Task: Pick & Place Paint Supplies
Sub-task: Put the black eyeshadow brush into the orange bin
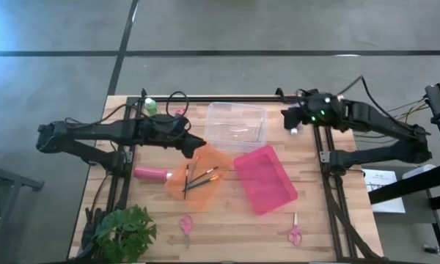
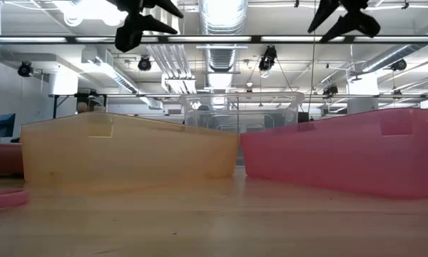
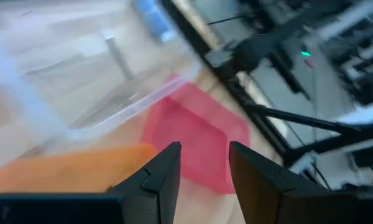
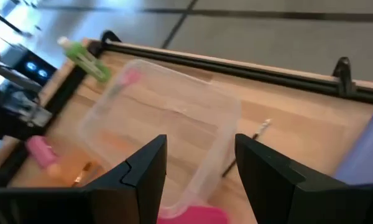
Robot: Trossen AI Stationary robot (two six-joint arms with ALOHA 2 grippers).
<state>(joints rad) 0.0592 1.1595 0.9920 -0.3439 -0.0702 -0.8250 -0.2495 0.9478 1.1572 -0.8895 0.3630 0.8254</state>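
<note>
The thin dark-handled paintbrushes (image 1: pixel 200 178) lie crossed inside the translucent orange plastic bin (image 1: pixel 177 183), the pink cylindrical paint bottle (image 1: pixel 152 174) lies on its side on the wooden table (image 1: pixel 227 227) just beside that bin, and the green paint bottle (image 1: pixel 151 105) stands at the table's far left corner. The left gripper (image 1: pixel 197 143) hangs above the orange bin's far edge with its fingers parted and empty, so the step in hand appears to be drawing back high above the table. The right gripper (image 1: pixel 290 119), likewise parted and empty, is moving high above the table to the right of the clear plastic bin (image 1: pixel 236 125), with the pink rectangular plastic bin (image 1: pixel 265 178) near it.
</note>
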